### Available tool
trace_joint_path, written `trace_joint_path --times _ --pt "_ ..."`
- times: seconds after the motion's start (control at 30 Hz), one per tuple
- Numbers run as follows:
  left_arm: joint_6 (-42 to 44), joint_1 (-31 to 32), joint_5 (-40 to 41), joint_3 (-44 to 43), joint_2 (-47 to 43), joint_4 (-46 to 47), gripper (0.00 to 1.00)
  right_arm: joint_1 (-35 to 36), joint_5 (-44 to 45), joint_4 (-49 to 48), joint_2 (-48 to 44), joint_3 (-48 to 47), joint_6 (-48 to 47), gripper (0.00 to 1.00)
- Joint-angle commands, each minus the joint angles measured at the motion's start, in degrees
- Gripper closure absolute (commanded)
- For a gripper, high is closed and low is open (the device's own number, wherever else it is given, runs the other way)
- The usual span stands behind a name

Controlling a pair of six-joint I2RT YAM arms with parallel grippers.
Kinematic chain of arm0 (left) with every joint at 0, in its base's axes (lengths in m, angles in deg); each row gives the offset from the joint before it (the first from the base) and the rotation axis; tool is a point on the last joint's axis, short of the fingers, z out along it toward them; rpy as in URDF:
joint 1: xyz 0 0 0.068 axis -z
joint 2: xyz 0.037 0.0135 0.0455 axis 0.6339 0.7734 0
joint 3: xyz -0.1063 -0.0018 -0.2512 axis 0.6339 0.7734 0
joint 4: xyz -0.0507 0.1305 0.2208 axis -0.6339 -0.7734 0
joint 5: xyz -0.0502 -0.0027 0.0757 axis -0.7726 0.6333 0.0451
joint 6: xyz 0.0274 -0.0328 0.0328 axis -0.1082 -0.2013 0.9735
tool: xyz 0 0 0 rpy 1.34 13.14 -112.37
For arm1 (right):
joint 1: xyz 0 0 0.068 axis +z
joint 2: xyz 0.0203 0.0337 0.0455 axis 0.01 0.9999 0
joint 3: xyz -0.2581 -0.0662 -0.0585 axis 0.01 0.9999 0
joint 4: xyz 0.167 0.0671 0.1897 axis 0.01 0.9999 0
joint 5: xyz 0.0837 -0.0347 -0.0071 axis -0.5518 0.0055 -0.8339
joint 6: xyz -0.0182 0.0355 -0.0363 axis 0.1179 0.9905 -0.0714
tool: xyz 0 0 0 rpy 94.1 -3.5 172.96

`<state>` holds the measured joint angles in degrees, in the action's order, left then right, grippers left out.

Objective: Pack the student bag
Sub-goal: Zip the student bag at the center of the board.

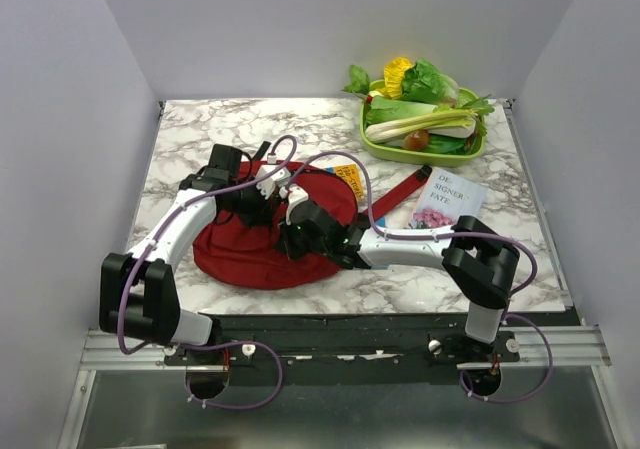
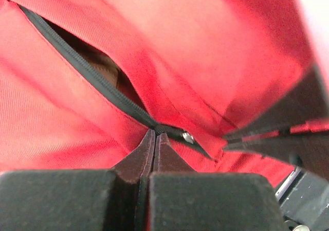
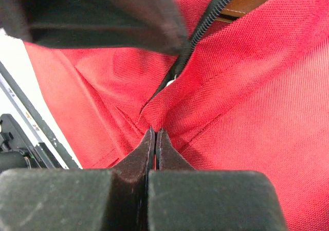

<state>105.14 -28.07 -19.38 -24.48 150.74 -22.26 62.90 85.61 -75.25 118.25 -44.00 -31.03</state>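
Red backpack (image 1: 250,254) flat on the marble table (image 1: 200,129), left of centre, both grippers clamped on it.
Left gripper (image 2: 155,134) tips pressed together on the end of the black zipper (image 2: 87,74), by its slider; right gripper (image 3: 154,130) pinches a fabric fold just below the zip. Booklet (image 1: 447,201) and vegetable tray (image 1: 400,156) sit off right.

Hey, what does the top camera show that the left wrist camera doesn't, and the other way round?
Only the top view shows the marble table, the green tray of vegetables, the booklet, the left arm and the right arm. Only the left wrist view shows the black zip partly open, a small metal piece at its end, and the left jaws shut there. Both show the red student bag.
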Motion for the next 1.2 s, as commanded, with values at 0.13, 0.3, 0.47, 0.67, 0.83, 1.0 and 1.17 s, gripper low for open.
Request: trace_joint_path --times 0.13,0.3,0.47,0.67,0.83,1.0,1.17 --pt "-4.1 0.4 0.3 -7.6 7.0 6.1 1.00 4.7 2.8 3.1 -2.2 2.2 -5.5 0.99" --pt "-5.8 0.4 3.2 -9.5 9.4 9.4 1.00 5.2 3.5 3.4 -3.9 3.7 -5.5 0.99" --pt "-7.7 0.4 6.2 -12.3 12.2 13.2 1.00 5.3 2.4 3.3 -5.7 6.4 -5.4 0.99" --pt "-13.3 0.4 11.6 -19.0 19.2 17.1 1.00 5.4 1.3 3.0 -6.0 7.0 -6.0 0.99" --pt "-17.4 0.6 19.4 -23.9 25.5 19.2 1.00 5.6 0.3 2.7 -5.3 6.2 -7.1 0.99" --pt "-18.5 0.6 17.2 -26.9 27.1 15.2 0.95 5.6 1.0 3.8 -4.0 3.3 -7.8 0.83" --pt "-18.3 0.2 14.3 -23.1 21.9 11.3 0.46 4.0 6.3 5.8 -7.8 0.2 -7.9 0.41"
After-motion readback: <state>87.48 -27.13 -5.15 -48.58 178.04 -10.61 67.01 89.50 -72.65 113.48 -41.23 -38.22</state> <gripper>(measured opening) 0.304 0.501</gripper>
